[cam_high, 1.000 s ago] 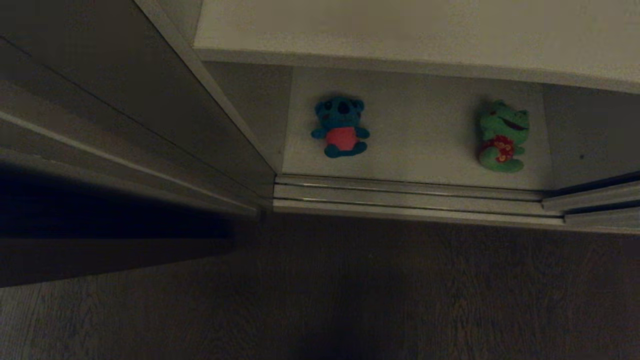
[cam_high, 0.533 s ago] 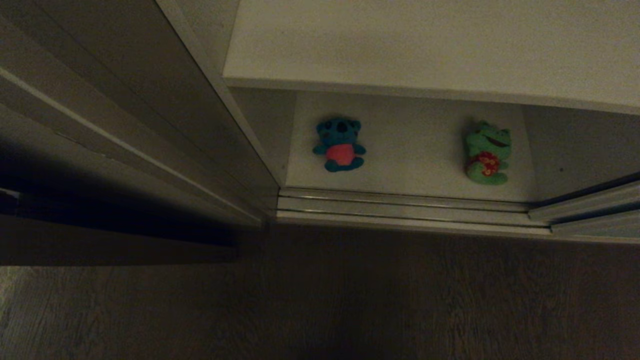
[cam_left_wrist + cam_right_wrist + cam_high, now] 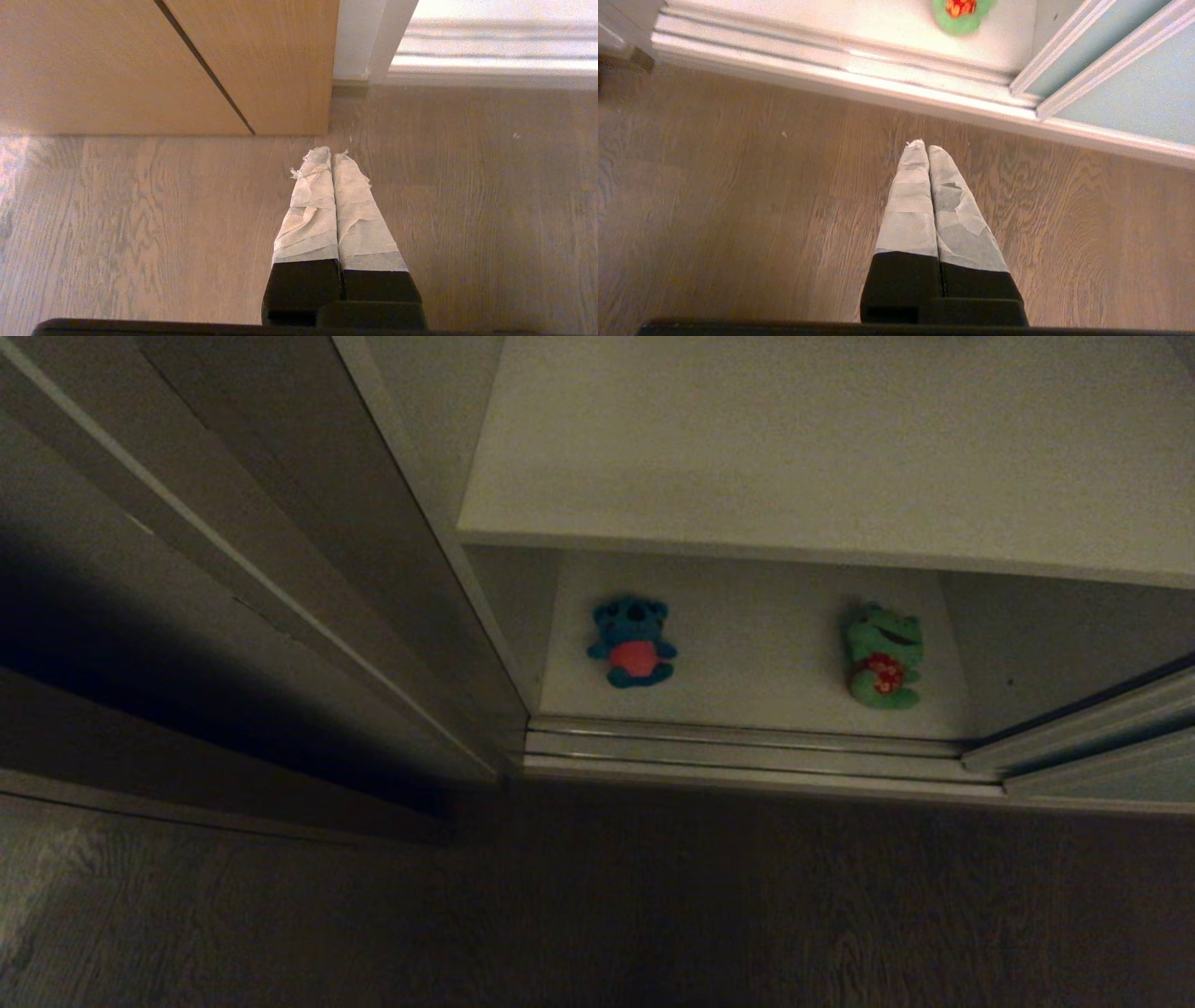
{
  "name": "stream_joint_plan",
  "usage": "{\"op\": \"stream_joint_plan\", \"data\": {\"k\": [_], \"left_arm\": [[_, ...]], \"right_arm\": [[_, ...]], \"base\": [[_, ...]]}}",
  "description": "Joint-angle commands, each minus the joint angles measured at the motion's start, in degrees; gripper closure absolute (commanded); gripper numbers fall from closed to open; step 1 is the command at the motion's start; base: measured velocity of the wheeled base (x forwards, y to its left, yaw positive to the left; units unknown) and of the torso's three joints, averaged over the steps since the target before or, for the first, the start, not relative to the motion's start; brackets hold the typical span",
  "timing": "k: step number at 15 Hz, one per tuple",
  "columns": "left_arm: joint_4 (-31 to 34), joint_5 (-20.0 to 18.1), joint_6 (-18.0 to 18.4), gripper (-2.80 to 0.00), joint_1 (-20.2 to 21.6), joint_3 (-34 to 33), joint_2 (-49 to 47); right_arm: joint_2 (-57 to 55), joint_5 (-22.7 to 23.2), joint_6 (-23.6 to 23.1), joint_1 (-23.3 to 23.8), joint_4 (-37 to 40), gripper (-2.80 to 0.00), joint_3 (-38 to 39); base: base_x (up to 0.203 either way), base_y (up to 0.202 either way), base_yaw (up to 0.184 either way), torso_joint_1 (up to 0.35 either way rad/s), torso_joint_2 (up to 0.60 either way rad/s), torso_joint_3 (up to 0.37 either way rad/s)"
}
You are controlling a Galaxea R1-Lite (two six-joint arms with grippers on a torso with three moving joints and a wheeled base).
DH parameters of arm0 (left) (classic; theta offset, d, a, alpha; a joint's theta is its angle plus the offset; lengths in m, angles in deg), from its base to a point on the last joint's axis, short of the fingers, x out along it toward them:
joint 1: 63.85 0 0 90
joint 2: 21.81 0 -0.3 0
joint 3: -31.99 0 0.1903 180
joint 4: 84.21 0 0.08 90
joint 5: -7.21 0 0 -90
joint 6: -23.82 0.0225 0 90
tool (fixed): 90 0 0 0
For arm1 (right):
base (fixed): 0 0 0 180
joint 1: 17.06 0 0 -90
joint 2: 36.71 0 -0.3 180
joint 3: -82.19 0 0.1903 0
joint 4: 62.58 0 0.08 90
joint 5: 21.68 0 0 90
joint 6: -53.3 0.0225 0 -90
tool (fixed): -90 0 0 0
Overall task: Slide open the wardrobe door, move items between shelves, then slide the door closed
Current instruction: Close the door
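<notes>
Brown wooden floor (image 3: 709,905) fills the near part of the room, and a wardrobe stands open on its far side. Low down inside lies a plain white flat bottom shelf (image 3: 756,663), and two soft toys lie on it, well apart. On the left is a small blue plush toy with a red belly (image 3: 633,641). On the right is a small green plush frog with a red spotted patch (image 3: 882,655). Above them sits a second wide white upper shelf (image 3: 840,448), and the front part of its top is bare. A pale metal track (image 3: 747,751) runs along the front of the bottom shelf, between the toys and the floor. The tall pale grey-green sliding wardrobe door with a thin light frame (image 3: 1125,88) is pushed over to the right, so only its low edge shows. On the left stands a brown wooden side panel (image 3: 140,65). The left pincer (image 3: 331,154) hangs over the floor near that wooden panel, with its two taped fingers (image 3: 313,205) pressed tight together and nothing between them. The right pincer (image 3: 925,148) hangs over the floor near the track, in front of the frog, and its taped fingers (image 3: 959,210) are also pressed tight together and hold nothing.
</notes>
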Motion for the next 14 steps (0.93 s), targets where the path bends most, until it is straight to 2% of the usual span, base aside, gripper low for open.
{"op": "stream_joint_plan", "data": {"k": [1,14], "left_arm": [[0.1,0.0,0.0,0.00,0.0,0.0,0.0],[0.2,0.0,0.1,0.00,0.0,0.2,0.0]], "right_arm": [[0.1,0.1,0.0,0.0,0.0,0.00,0.1],[0.1,0.0,0.0,0.0,0.0,0.00,0.0]], "base": [[0.000,0.000,0.000,0.004,0.00,0.205],[0.000,0.000,0.000,0.001,0.00,0.202]]}}
